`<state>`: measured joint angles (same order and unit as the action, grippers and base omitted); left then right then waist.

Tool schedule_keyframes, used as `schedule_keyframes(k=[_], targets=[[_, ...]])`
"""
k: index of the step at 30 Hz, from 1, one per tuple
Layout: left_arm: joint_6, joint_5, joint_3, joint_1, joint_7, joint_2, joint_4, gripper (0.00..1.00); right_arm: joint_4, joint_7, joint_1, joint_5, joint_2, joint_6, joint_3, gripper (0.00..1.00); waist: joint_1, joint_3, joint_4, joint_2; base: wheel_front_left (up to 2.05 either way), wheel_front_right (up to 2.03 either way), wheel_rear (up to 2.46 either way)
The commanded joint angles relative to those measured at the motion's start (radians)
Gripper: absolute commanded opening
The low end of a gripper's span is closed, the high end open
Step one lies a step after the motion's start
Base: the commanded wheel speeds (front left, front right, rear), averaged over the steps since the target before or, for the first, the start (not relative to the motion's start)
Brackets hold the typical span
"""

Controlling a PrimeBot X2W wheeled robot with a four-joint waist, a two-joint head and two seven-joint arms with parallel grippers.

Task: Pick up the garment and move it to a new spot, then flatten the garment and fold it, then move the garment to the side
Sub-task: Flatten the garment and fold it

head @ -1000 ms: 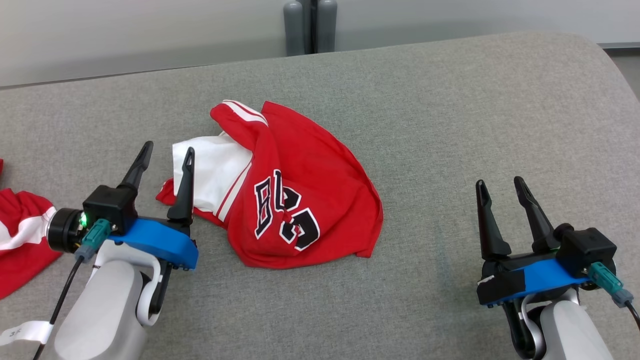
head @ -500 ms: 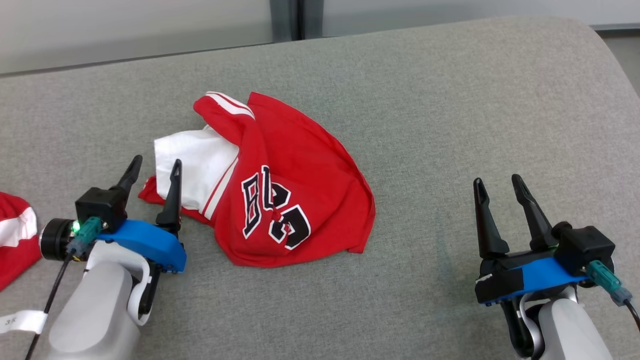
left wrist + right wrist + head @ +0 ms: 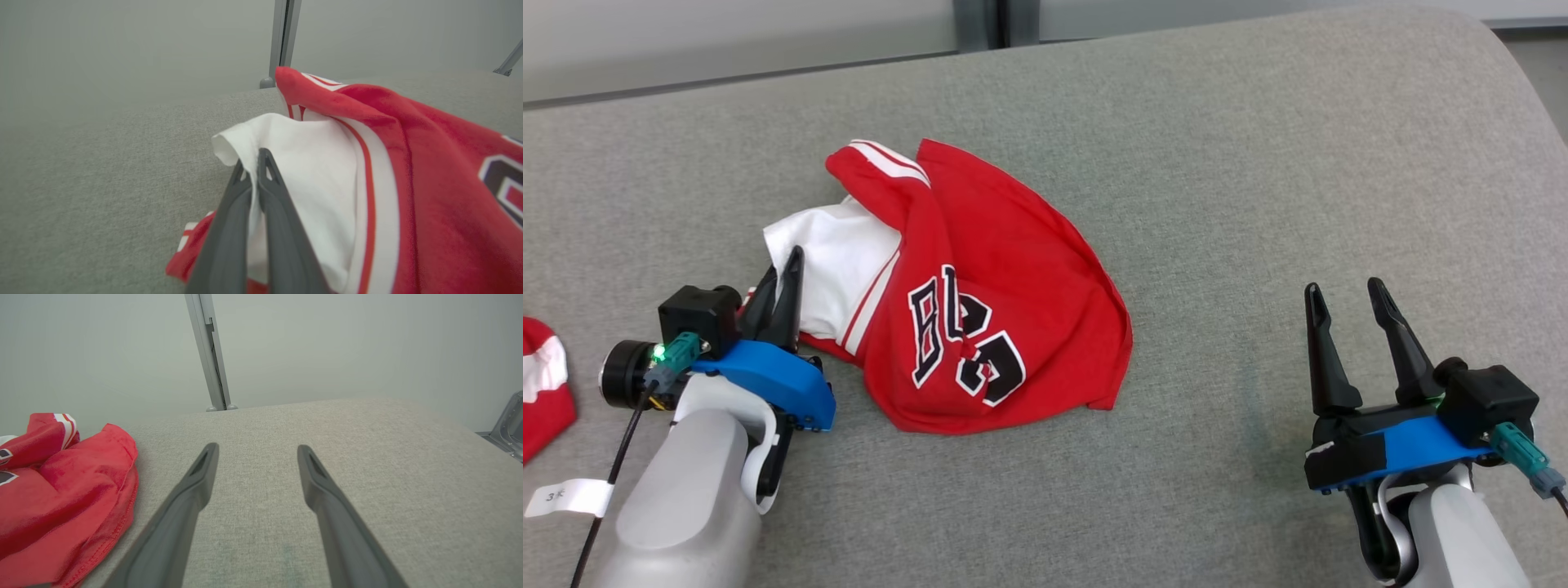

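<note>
Red and crumpled, with a white panel and black lettering, the garment [image 3: 1013, 269] lay on the grey table [image 3: 1258, 163]. My left fingers [image 3: 791, 286] clenched its white edge; my right fingers [image 3: 1323, 351] stood spread, well apart from it.

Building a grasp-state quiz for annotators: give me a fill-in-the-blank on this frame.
1. The left gripper is shut on the ____ part of the garment.
2. The right gripper is ____, above the bare grey surface.
3. The black letters sit on the garment's ____ fabric.
4. Another red-and-white cloth lies at the head view's ____ edge.
Missing words: white; open; red; left.
</note>
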<state>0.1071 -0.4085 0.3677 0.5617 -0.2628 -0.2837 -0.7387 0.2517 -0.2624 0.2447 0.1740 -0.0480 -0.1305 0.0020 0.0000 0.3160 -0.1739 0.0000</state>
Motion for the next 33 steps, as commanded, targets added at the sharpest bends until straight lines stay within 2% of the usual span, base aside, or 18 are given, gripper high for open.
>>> schedule_keyframes(k=[1,8,14,22,27,33], targets=[[0.005,0.006,-0.003,0.001,-0.003,0.000,0.003,0.00,0.001,-0.004,0.002,0.000,-0.004,-0.001,0.001,1.00,0.0000,-0.005,0.004,0.0000,0.00,0.00,0.00],[-0.002,0.037,-0.034,-0.073,-0.003,0.030,0.113,0.00,0.016,-0.004,-0.022,-0.007,-0.005,-0.001,-0.001,1.00,0.0000,-0.065,0.050,0.0000,0.00,0.00,0.00],[-0.038,0.050,-0.071,-0.243,-0.003,0.054,0.271,0.00,0.035,-0.004,-0.050,-0.011,-0.005,-0.001,-0.011,1.00,0.0000,-0.133,0.129,0.0000,0.00,0.00,0.00],[-0.097,0.019,-0.102,-0.465,-0.003,0.070,0.386,0.00,0.046,-0.004,-0.066,-0.012,-0.005,-0.001,-0.022,1.00,0.0000,-0.168,0.202,0.0000,0.00,0.00,0.00],[-0.123,-0.013,-0.109,-0.575,0.013,0.083,0.419,0.00,0.055,-0.004,-0.074,-0.012,-0.005,-0.001,-0.017,1.00,0.0000,-0.178,0.232,0.0000,0.00,0.00,0.00],[-0.114,-0.042,-0.084,-0.640,0.042,0.107,0.393,0.00,0.064,-0.004,-0.078,-0.010,-0.005,-0.001,-0.011,1.00,0.0000,-0.191,0.243,0.0000,0.00,0.00,0.00]])
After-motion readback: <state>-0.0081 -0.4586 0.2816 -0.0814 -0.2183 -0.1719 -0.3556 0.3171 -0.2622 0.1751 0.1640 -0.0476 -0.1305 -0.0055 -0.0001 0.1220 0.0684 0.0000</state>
